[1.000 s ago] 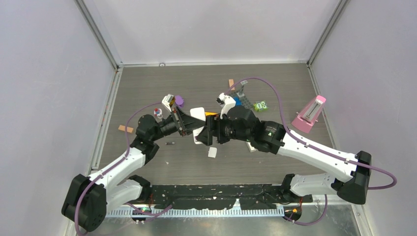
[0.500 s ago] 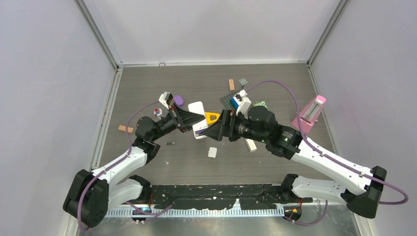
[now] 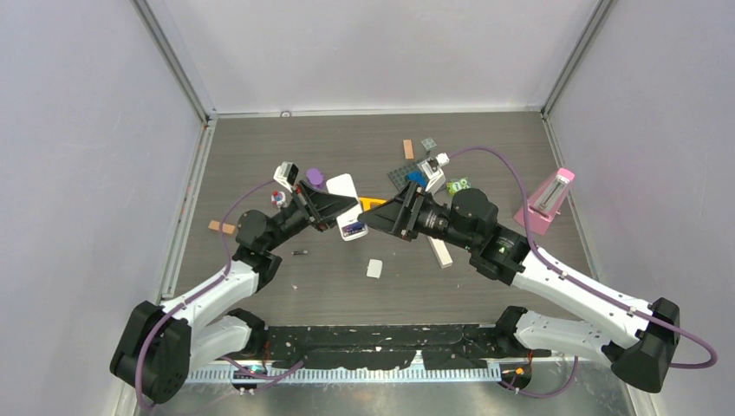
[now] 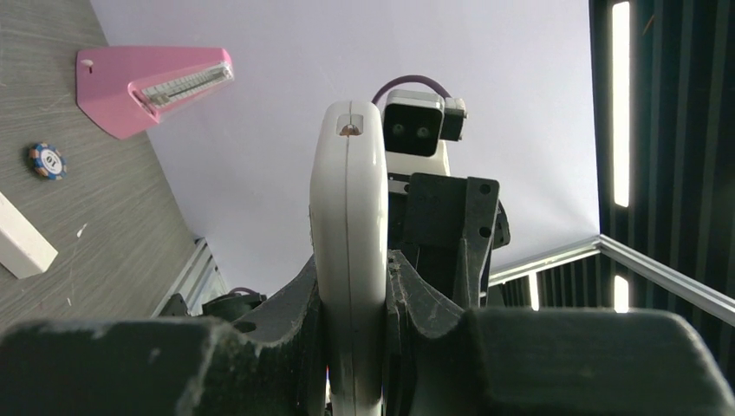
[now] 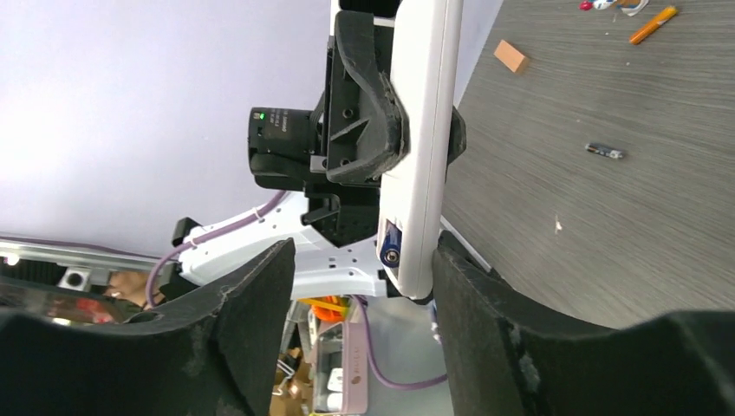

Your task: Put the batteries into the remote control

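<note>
over the grey wood-grain table your left gripper clamps the white remote, whose near end, one bluish battery seated, sits inside your right gripper, jaws parted; a loose battery lies near-left below.

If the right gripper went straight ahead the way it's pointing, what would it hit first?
Most likely the white remote control, clamped by the left gripper. Its end sits between the open fingers of the right gripper, though depth is unclear.
</note>
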### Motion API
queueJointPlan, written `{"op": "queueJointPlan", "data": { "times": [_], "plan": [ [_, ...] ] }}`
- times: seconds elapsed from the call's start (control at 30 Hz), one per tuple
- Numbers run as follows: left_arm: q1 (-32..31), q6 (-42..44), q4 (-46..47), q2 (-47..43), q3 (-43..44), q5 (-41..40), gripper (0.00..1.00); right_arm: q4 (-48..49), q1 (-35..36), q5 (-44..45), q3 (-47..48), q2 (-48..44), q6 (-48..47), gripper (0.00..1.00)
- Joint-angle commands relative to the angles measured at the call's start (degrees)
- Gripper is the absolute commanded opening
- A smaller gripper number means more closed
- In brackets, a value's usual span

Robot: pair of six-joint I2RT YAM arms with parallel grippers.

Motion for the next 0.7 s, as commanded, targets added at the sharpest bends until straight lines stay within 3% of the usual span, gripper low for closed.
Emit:
{"op": "queueJointPlan", "data": {
  "times": [0.0, 0.2, 0.67],
  "plan": [
    [-0.5, -0.9, 5.7, -1.0, -0.1, -1.1, 0.00, 7.3, -1.0, -2.6, -0.7, -0.2, 4.8, 0.61],
    [-0.7, -1.7, 7.3, -0.6, -0.3, -1.5, 0.00, 8.7, -1.4, -3.7, -2.2, 0.3, 6.7, 0.47],
    [-1.2, -2.4, 8.9, -0.7, -0.8, -3.1, 0.00, 9.5, -1.4, -5.7, -2.5, 2.5, 7.0, 0.39]
  ]
}}
